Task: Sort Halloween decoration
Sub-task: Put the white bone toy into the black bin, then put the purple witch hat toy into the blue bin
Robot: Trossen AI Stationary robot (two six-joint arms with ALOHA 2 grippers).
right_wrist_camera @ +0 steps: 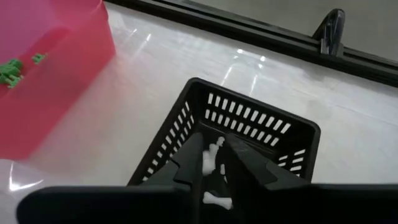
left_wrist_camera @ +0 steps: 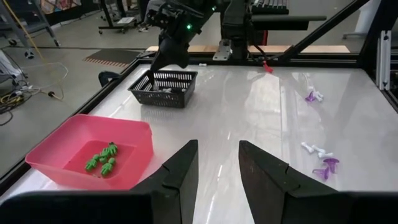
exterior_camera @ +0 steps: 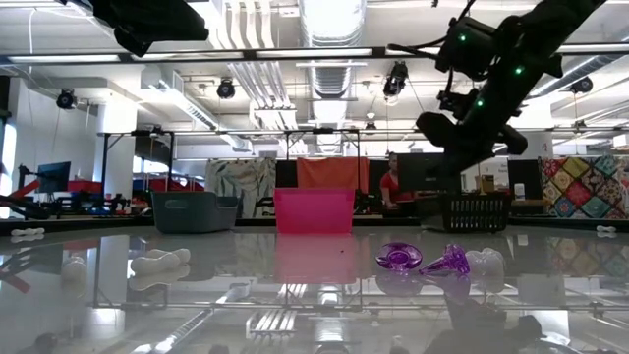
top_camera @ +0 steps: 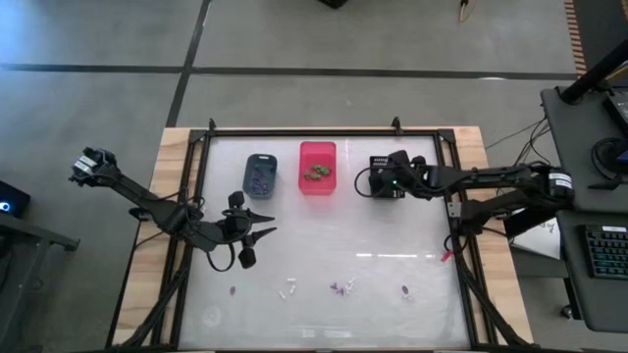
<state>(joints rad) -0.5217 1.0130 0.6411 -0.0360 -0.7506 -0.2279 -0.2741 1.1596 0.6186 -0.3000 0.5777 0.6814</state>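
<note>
Right end effector (right_wrist_camera: 214,163) is over the black basket (top_camera: 387,177) at the far right of the bin row, and in my wrist feed I see a small white bone-shaped trinket (right_wrist_camera: 213,152) sitting between its two fingers, which stand slightly parted around it; I can't tell if it is still pinched or loose. Another white piece (right_wrist_camera: 217,200) lies on the basket floor below. Left end effector (left_wrist_camera: 217,171) hangs over the middle-left of the bench (top_camera: 334,235), fingers apart, nothing between them. Pink bin (top_camera: 317,167) has green trinkets (left_wrist_camera: 102,159) in it, and the blue-grey bin (top_camera: 260,174) beside it has purple ones (top_camera: 259,179). Along the near edge I count loose pieces: a purple one (top_camera: 234,290) at left, a few white ones (top_camera: 287,290), a purple-and-white cluster (top_camera: 342,287) in the middle, and a purple one (top_camera: 404,290) at right. Low camera shows the purple pieces (exterior_camera: 400,258) close up
</note>
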